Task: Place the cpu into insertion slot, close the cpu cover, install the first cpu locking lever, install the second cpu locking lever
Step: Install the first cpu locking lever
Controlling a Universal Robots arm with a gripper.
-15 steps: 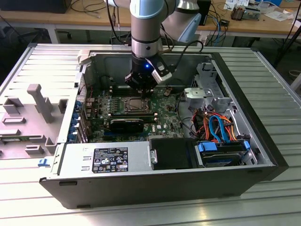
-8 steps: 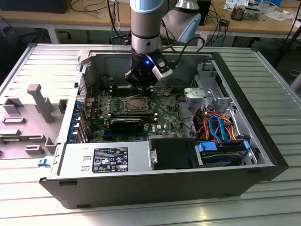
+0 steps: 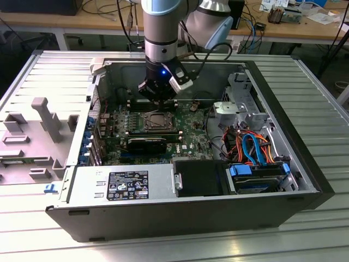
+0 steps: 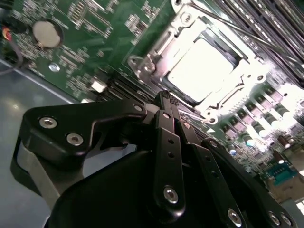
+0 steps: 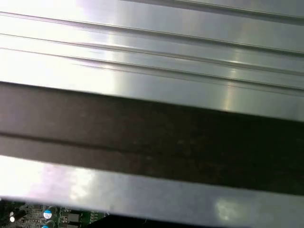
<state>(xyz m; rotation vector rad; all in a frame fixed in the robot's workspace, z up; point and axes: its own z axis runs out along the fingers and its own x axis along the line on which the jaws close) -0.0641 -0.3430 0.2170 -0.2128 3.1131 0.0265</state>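
The cpu [image 4: 202, 64] lies seated in the insertion slot [image 3: 158, 121] near the middle of the green board [image 4: 95, 42], with the cpu cover [image 4: 159, 50] lying down around it as a silvery frame. The gripper [image 4: 167, 102] hangs just beside the socket's edge, its jaws pressed together with nothing visibly held. A thin lever wire [image 4: 223, 23] runs along the socket's far side. In my judgement, a slip off such springy wire could scrape the board

Silver cpu [image 4: 202, 64] seated in insertion slot [image 4: 156, 52], cpu cover [image 4: 183, 21] closed
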